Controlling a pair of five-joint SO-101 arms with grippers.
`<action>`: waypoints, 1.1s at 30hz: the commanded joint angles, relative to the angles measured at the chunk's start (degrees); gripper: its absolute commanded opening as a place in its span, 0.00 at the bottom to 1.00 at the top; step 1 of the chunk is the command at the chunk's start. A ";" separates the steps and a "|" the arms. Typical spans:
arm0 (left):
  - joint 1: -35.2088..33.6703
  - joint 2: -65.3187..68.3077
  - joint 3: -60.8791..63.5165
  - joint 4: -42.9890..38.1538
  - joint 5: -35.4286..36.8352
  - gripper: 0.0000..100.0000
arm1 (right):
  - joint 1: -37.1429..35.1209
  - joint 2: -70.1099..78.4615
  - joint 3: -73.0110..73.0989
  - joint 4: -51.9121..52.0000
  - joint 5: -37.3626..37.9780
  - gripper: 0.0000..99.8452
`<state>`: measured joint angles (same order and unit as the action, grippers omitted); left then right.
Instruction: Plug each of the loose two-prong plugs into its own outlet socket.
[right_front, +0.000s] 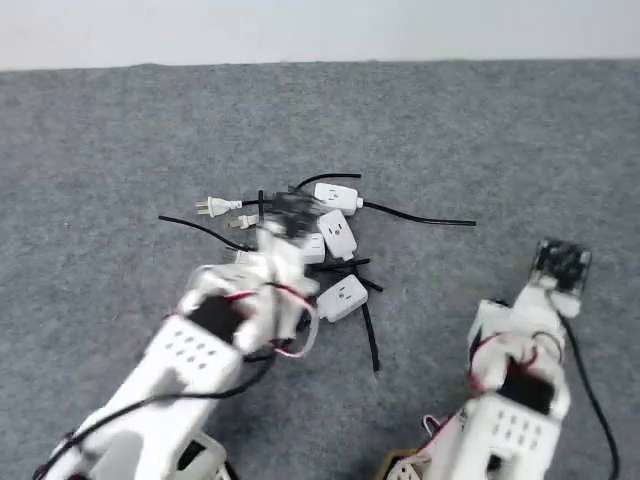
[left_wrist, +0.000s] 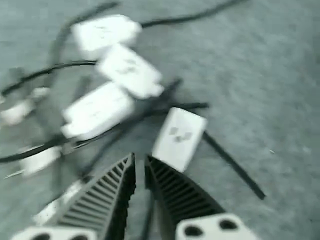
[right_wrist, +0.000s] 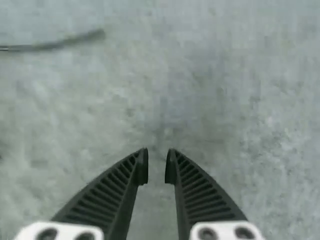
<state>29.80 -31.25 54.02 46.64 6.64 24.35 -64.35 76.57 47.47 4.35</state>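
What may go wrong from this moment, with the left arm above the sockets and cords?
The black cords cross between the sockets, so the left gripper may snag one and drag a socket along.
The loose plugs lie close together beside the tangle; taking one may knock another away.
The sockets seem to lie loose on the carpet, so one may slide when a plug is pressed in.

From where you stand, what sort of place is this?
Probably a robotics test bench, not a home: two white robot arms sit side by side on a grey felt-like mat, with a tangle of loose outlet sockets and two-prong plugs on short black cords.
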 joint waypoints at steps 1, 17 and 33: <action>5.45 8.09 -2.59 -8.97 -1.14 0.15 | 4.09 15.34 -5.80 -8.48 -0.44 0.09; -0.79 34.99 -23.25 -7.47 -9.93 0.22 | 5.32 28.35 -12.57 -8.57 1.14 0.09; 3.34 22.51 -17.27 1.76 -7.47 0.23 | 4.00 28.62 -12.57 -8.75 1.41 0.09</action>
<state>31.12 -2.86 33.27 48.40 -1.45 28.92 -35.87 67.69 39.47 5.05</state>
